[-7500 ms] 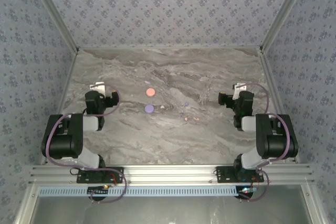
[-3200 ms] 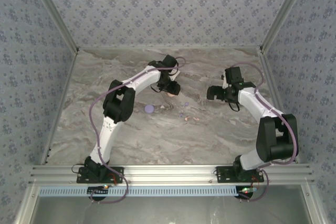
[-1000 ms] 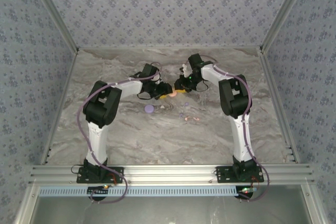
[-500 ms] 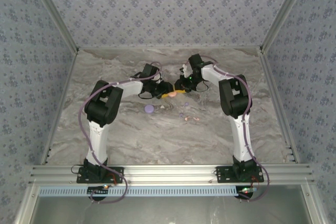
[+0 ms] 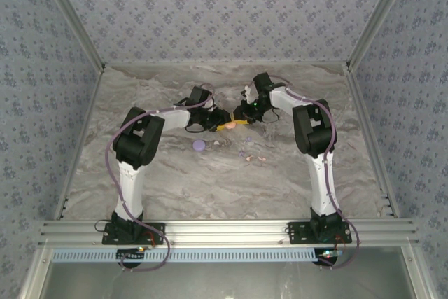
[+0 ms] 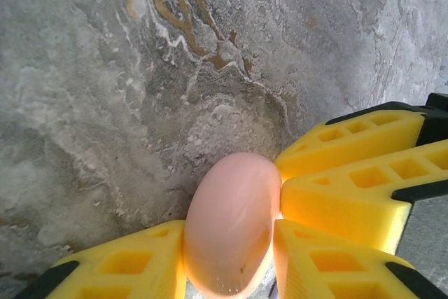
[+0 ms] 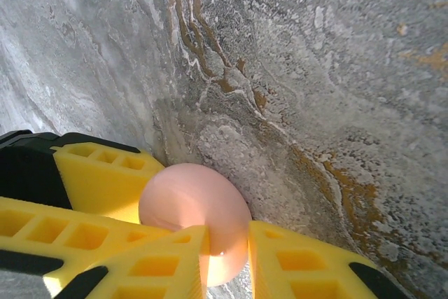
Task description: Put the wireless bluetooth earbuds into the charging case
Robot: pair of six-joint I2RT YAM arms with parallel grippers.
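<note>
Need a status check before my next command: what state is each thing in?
pink case: closed, no gap showing, on edge, pinched from both sides.
left gripper: shut on the pink case.
right gripper: shut on the pink case.
purple case: lying flat on the table, untouched.
earbuds: loose on the table, outside both cases.

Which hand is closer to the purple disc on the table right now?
Left. The left hand grips the pink case just behind and right of the purple disc; the right hand grips that case from its other side, farther off.
</note>
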